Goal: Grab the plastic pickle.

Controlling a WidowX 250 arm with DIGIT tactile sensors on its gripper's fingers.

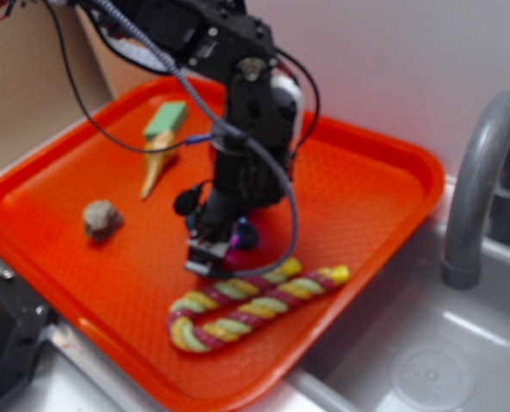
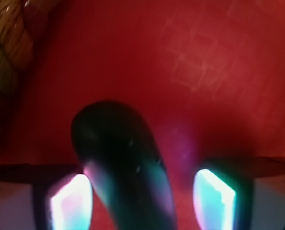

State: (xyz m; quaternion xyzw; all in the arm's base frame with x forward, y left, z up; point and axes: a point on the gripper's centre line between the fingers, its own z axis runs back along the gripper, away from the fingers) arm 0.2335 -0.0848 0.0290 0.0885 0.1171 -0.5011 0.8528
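Pickle (image 2: 125, 167) smooth dark plastic, slight sheen; tray (image 1: 367, 197) textured orange plastic; rope (image 1: 246, 309) twisted fibre.

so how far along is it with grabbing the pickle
Done: the end effector is down at the red tray, straddling the plastic pickle. Now: the pickle sits between the fingers, nearer the left one, with a gap on the right. Left: closing and lifting.

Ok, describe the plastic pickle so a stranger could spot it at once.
Start at the orange tray beside the sink. Near its middle the black gripper reaches down; the plastic pickle lies between its fingers, just above the twisted rope. It is the only smooth, dark, round-ended capsule there.
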